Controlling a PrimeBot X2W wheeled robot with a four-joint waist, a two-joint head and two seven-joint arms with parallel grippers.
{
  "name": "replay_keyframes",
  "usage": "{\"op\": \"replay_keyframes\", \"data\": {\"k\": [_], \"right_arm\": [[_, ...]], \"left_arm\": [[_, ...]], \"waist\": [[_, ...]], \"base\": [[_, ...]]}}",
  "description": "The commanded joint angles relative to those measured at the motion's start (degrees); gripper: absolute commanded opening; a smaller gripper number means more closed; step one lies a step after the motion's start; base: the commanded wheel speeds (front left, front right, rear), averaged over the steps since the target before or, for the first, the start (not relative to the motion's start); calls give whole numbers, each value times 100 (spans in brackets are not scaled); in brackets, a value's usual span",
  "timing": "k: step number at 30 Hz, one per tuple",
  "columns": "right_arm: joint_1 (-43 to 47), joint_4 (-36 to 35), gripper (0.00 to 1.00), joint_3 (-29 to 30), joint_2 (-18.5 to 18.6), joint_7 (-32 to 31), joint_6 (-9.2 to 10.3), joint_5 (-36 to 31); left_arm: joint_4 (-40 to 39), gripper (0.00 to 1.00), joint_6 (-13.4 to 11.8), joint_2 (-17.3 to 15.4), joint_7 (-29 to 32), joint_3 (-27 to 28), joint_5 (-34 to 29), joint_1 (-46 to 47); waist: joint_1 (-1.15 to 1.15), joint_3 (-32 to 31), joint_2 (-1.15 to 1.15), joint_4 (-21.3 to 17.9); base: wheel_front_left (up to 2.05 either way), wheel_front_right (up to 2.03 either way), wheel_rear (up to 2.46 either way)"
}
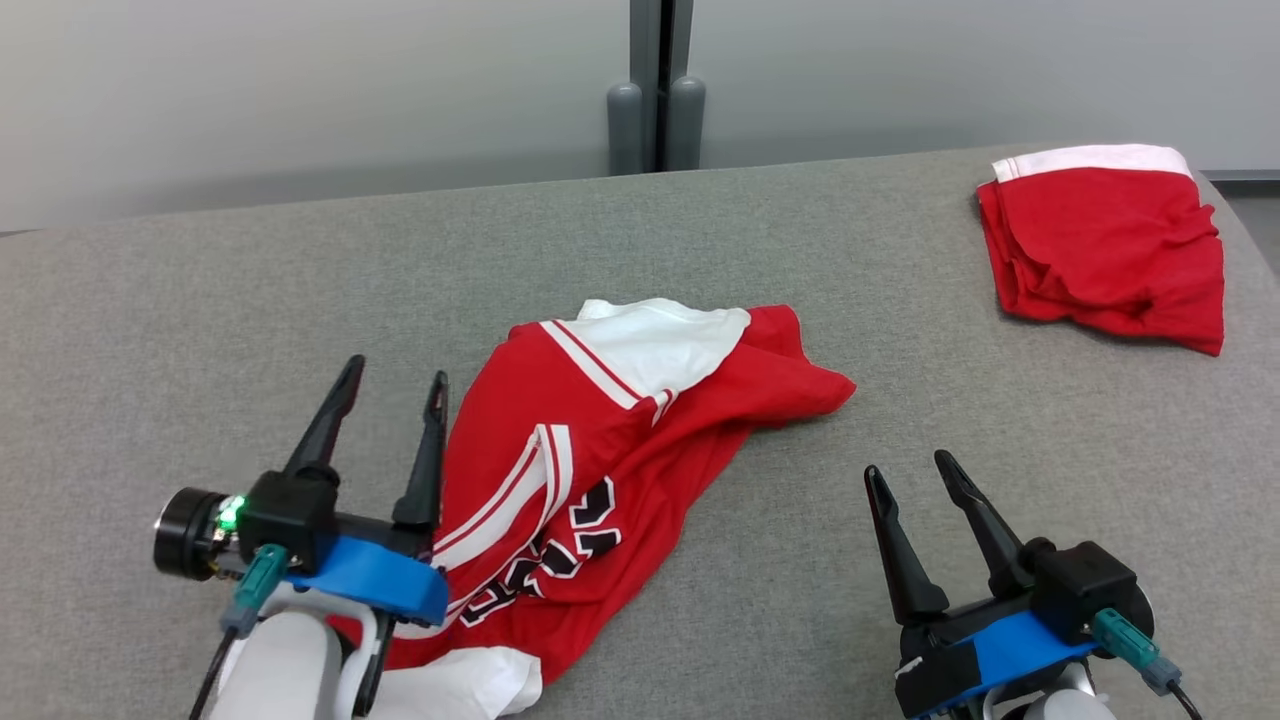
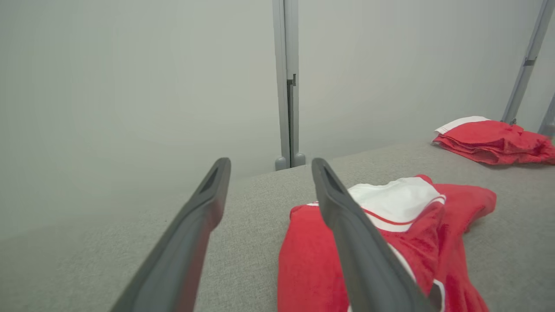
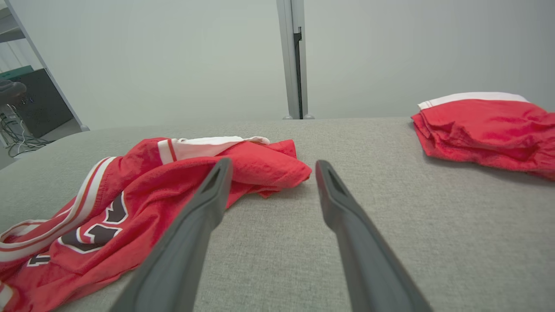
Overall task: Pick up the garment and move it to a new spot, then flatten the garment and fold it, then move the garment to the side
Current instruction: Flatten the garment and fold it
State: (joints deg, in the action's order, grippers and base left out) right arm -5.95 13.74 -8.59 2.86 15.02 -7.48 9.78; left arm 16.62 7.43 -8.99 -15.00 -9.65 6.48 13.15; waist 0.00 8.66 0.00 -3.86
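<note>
1. Left hand (image 1: 395, 372): jaws spread wide with nothing between them. It sits at the near left, fingers pointing to the far side.
2. The garment (image 1: 620, 440) lies immediately right of that hand. In the head view the hand's inner finger overlaps the garment's left edge; I can't tell if it touches. In the left wrist view the red cloth sits under and to the right of that finger.
3. Right hand (image 1: 908, 465): also wide open and empty, at the near right. A strip of bare desk (image 1: 800, 230) separates it from the garment, which lies to its left and a bit farther away.
4. The garment is a crumpled red jersey with white trim and dark lettering, left of centre on the desk. Its long axis runs diagonally, from the white end at the near left by the left forearm to the red corner at the far right.
5. My call: the left hand is nearer, and a small shift right and down would reach the near-left edge. The right hand would have to reach left and far for the far-right corner.
6. A folded red garment (image 1: 1100, 250) sits at the far right, well apart. It probably isn't the target.
</note>
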Motion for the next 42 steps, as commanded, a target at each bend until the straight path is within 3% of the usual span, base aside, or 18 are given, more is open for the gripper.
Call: {"op": "replay_keyframes", "data": {"k": [1,9,16,23,42], "right_arm": [[-85,6,100,8,8,21,-2,50],[-117,29,100,20,9,21,-3,74],[-155,58,100,7,9,21,-3,126],[-167,74,100,1,9,21,-3,162],[-260,224,100,-170,9,21,-2,349]], "left_arm": [[59,100,6,-46,-24,-124,69,130],[535,100,7,-552,544,-1488,764,761],[849,100,7,-844,945,-2221,1369,976],[1201,100,7,-923,1091,-2477,1621,1056],[1921,100,8,-732,1321,-3395,2454,1346]], "waist": [[0,-9,0,-33],[0,73,0,-269],[0,154,0,-427],[0,191,0,-511],[0,224,0,-673]], "base": [[0,0,0],[0,0,0],[0,0,0],[0,0,0],[0,0,0]]}}
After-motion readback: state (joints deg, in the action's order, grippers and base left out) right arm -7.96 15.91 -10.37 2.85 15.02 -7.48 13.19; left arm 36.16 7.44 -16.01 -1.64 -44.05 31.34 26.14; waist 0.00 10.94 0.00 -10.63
